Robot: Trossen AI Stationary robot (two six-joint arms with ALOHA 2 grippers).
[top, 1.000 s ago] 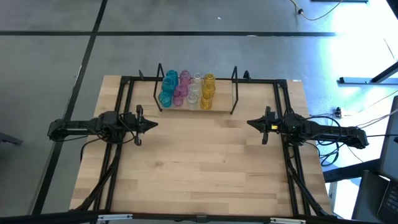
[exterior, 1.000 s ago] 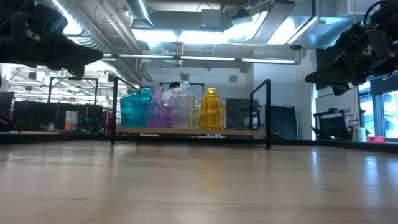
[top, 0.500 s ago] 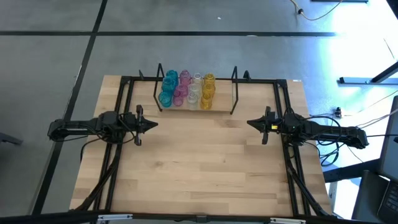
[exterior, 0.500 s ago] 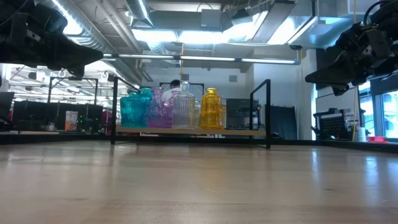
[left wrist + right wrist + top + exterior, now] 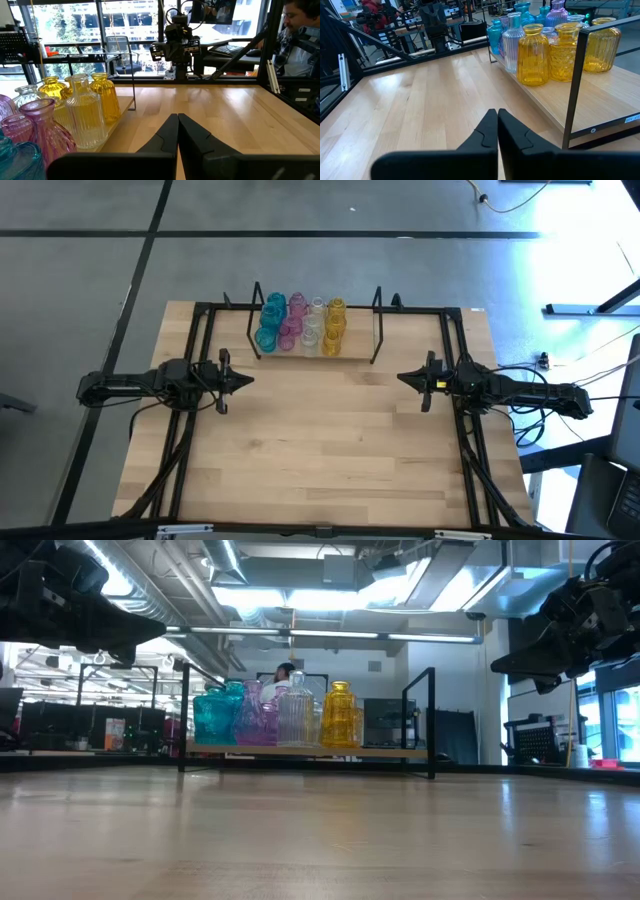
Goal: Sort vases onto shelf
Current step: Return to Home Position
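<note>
The table is a light-wood plank top with a black frame along its sides. It stands on a grey floor crossed by dark lines.

At the table's far edge stands the shelf. All the vases are on its left part, grouped by colour: teal-blue at the left, then pink, then clear, then yellow. The shelf's right part is bare wood.

The left gripper hangs above the table's left side and points toward the middle. Its two fingers are pressed together with nothing between them. The right gripper faces it from the right side, its fingers likewise closed and empty. Both are nearer than the shelf and well apart from it.

Across the table the low view shows ceiling ducts and bright strip lights. The left wrist view shows large windows, and a person in a checked shirt sits beyond the table's edge.
</note>
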